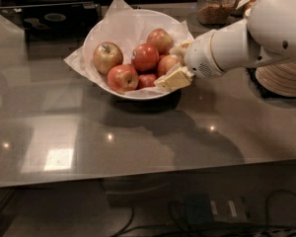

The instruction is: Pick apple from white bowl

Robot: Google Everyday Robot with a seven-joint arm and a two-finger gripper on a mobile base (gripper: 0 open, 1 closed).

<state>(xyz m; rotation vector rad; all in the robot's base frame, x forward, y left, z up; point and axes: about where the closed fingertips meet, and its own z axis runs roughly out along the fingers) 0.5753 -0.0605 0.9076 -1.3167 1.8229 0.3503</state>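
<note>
The white bowl (101,36), lined with crumpled white paper, stands on the grey table and holds several apples. My gripper (166,68) reaches into its right side from the right. Its cream fingers (176,78) lie against both sides of a reddish-orange apple (166,63) at the bowl's right edge, which they partly hide. That apple still rests in the bowl among the others. A paler yellow-green apple (107,57) lies at the left and a red one (145,57) in the middle.
My white arm (246,38) crosses in from the right above the table. A stack of cream plates (283,78) stands at the right and a glass jar (214,6) behind the bowl. A dark tray (49,16) is at the back left.
</note>
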